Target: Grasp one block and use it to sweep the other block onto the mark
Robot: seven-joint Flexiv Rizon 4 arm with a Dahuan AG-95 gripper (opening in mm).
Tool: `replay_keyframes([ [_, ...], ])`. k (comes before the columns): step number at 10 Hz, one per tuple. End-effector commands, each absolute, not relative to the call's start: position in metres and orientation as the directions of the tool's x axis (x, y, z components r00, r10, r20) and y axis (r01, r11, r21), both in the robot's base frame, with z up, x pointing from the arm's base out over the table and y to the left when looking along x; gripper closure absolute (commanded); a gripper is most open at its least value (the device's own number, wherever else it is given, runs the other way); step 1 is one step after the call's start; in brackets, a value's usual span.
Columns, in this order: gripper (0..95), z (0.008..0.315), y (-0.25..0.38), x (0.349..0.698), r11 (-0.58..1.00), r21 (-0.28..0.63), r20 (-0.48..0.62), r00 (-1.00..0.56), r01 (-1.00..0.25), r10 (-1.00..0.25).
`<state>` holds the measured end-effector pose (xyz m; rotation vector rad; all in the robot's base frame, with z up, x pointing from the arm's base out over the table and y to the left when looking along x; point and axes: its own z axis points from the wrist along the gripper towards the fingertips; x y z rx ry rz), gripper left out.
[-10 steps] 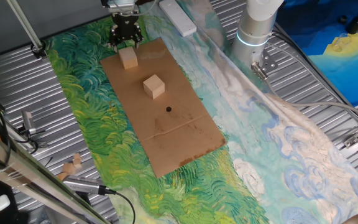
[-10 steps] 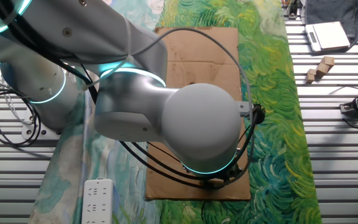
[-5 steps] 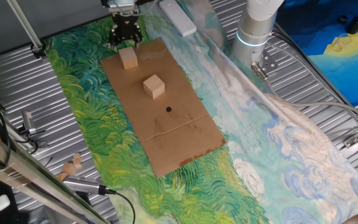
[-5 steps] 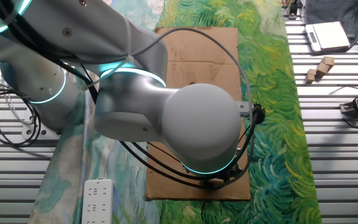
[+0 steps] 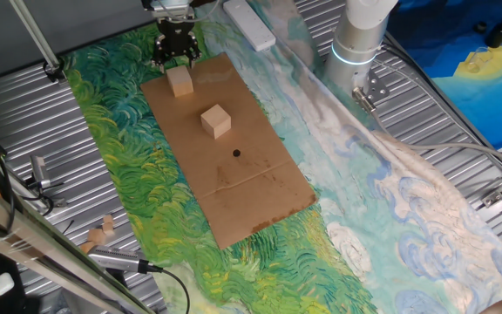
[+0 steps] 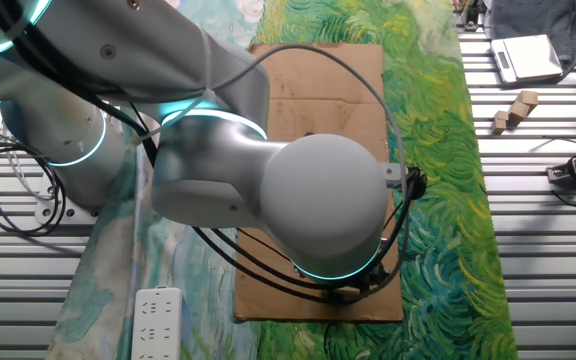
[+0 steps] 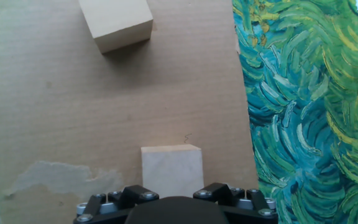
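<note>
Two plain wooden blocks lie on a brown cardboard sheet [image 5: 251,187]. The far block [image 5: 179,80] sits just under my gripper [image 5: 175,54], whose fingers stand spread to either side of it, wider than the block. In the hand view this block [image 7: 171,169] lies centred between the jaw bases of the gripper [image 7: 173,190], flat on the cardboard. The other block [image 5: 216,120] lies nearer the sheet's middle and shows at the top of the hand view [image 7: 115,22]. The mark [image 5: 236,153], a small black dot, lies on the side of it away from my gripper. In the other fixed view the arm [image 6: 298,200] hides both blocks and the gripper.
A painted green and blue cloth [image 5: 129,174] lies under the cardboard on a ribbed metal table. A white power strip [image 5: 249,24] lies at the far edge. The robot base [image 5: 356,39] stands at the right. Small wooden pieces [image 5: 101,232] lie at the left.
</note>
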<state>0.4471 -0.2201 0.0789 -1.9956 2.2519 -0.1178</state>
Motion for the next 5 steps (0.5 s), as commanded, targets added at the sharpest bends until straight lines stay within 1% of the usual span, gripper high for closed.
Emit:
replay_keyframes([
  [1,19.0,0.0789,-0.2203,0.4472,0.145,-0.144,0.069,-0.156,-0.979,-0.985],
  [3,19.0,0.0782,-0.2204,0.4475,0.124,-0.141,0.07,-0.135,-0.982,-0.988],
  [5,19.0,0.0702,-0.2232,0.4502,0.11,-0.141,0.068,-0.12,-0.984,-0.99],
])
